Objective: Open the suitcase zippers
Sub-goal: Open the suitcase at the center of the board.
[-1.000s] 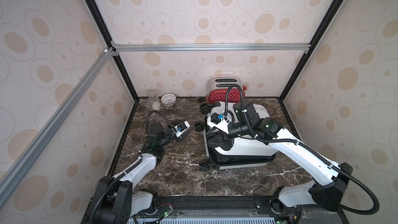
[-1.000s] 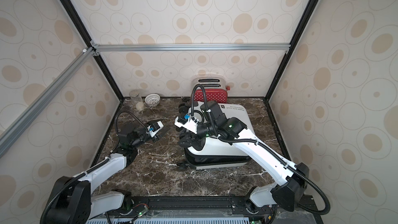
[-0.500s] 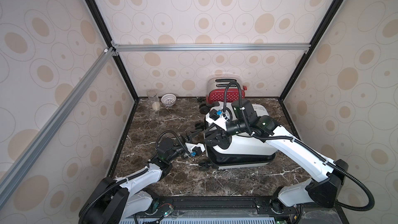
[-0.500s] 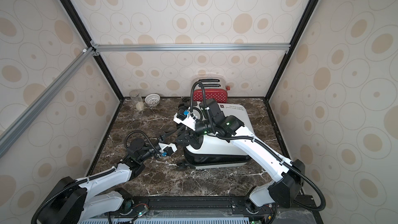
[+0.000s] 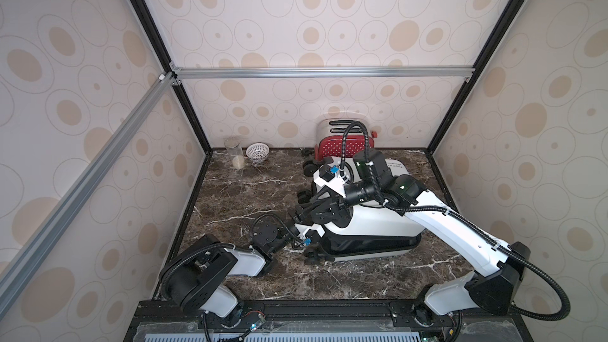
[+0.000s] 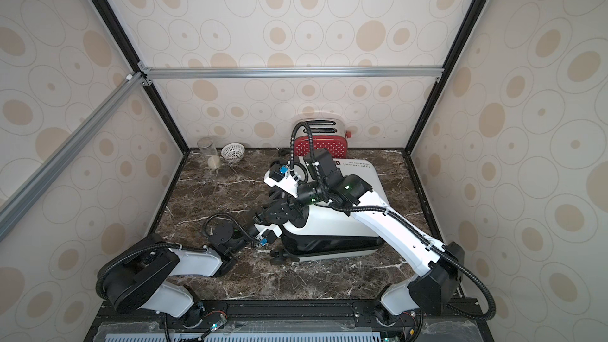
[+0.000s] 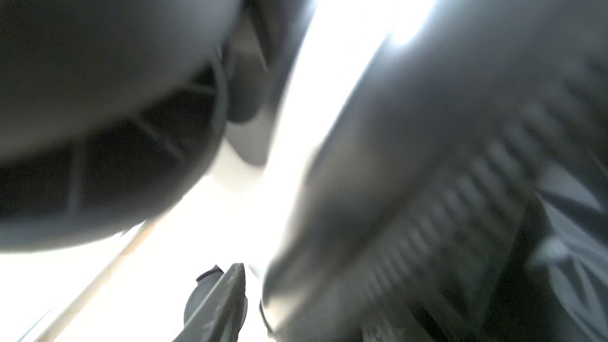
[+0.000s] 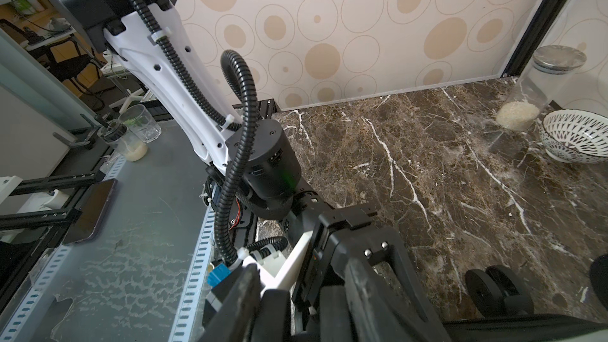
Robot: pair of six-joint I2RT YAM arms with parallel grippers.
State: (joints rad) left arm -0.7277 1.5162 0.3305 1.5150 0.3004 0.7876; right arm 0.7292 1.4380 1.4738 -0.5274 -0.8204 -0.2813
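The left arm has swung in from the open left part of the worktop (image 5: pixel 243 192). The left gripper (image 5: pixel 306 230) now sits at the near left corner of the suitcase (image 5: pixel 378 225), just under the right gripper (image 5: pixel 297 216), which has kept its place at that same end.

The suitcase lies flat, right of centre in both top views, wheels toward the left of the frame, with the red toaster (image 5: pixel 345 148) behind it. Along its near side a broad dark band shows between the white shells. So the zippers (image 5: pixel 378 251) look already run back on that side, and the upper shell seems slightly lifted. No pull tab can be made out, and the far side and right end are hidden by the right arm, so how much track is still shut I cannot tell.

The left wrist view is a blur of dark shapes against white — the state of the left jaws cannot be told. In the right wrist view the right jaws stand partly apart low in the frame, with dark parts between them; whether they pinch the shell rim is unclear.

My judgement: the task is partly done, and the corner under both grippers is the stretch in hand.
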